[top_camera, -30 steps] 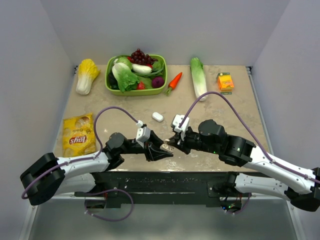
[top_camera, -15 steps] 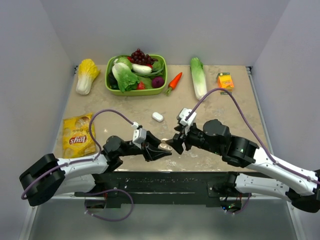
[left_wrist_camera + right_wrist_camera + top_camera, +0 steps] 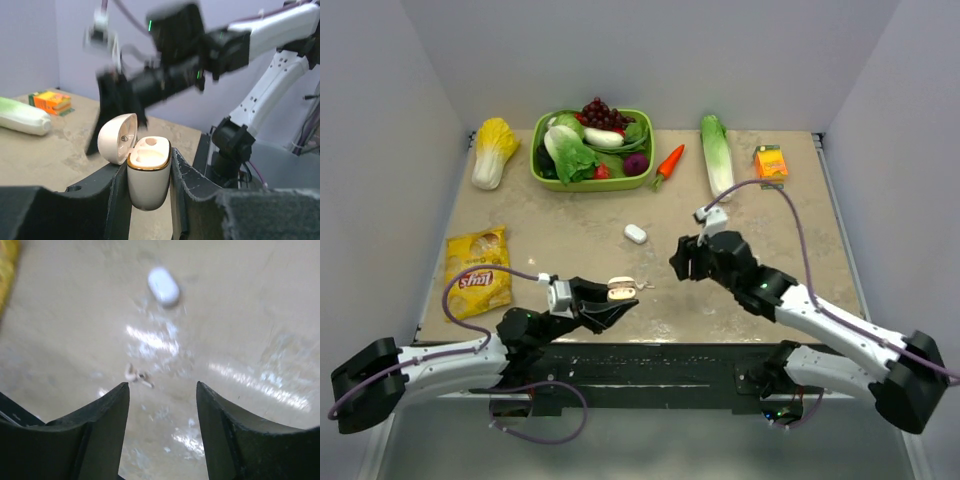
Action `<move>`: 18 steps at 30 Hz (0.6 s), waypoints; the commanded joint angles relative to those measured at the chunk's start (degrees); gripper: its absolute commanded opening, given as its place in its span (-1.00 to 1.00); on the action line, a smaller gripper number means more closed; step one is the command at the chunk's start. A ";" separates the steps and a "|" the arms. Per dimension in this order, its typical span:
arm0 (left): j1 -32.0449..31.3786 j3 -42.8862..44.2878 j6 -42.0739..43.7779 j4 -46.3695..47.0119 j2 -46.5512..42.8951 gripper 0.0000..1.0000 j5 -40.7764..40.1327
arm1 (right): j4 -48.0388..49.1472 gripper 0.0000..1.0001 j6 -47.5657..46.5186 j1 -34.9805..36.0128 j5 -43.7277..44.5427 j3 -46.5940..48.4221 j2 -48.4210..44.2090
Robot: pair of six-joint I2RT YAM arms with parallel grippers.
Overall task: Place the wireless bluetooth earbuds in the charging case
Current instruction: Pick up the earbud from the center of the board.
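My left gripper [image 3: 618, 296] [image 3: 148, 167] is shut on the white charging case [image 3: 620, 290] [image 3: 148, 185]. It holds the case upright above the table's near edge, gripping the lower body. The hinged lid [image 3: 117, 137] stands open, and the wells under the gold rim look empty. Tiny pale earbuds [image 3: 645, 286] [image 3: 137, 375] lie loose on the table just right of the case; I cannot tell whether one or two. My right gripper [image 3: 681, 262] [image 3: 162, 387] hangs open above the table, right of the earbuds, with nothing between its fingers.
A white oval pebble [image 3: 635, 233] [image 3: 163, 286] lies mid-table. At the back are a green basket [image 3: 590, 186] of vegetables, a yellow cabbage [image 3: 495, 150], a carrot [image 3: 668, 165], a long green vegetable [image 3: 717, 155] and an orange box [image 3: 771, 162]. A chips bag [image 3: 478, 270] lies left.
The right gripper was shut at the case's mouth; it has opened and drawn back to the right and lower. The left arm has pulled a little to the left, the case still in it.
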 commanded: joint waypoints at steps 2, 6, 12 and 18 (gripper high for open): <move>-2.92 -6.38 4.28 2.21 -5.12 -1.00 -12.48 | 10.84 0.14 2.34 0.73 -9.36 -7.79 7.87; -3.01 -8.15 4.19 1.33 -7.67 -1.00 -15.03 | 9.46 0.17 -2.41 6.18 -6.04 -4.37 14.81; -3.01 -9.20 4.28 0.89 -8.02 -1.00 -15.74 | 12.79 0.11 -2.77 6.89 -6.65 -2.87 22.20; -3.01 -9.82 4.28 -1.13 -9.78 -1.00 -16.18 | 11.92 0.01 -4.88 6.89 -3.67 1.08 29.57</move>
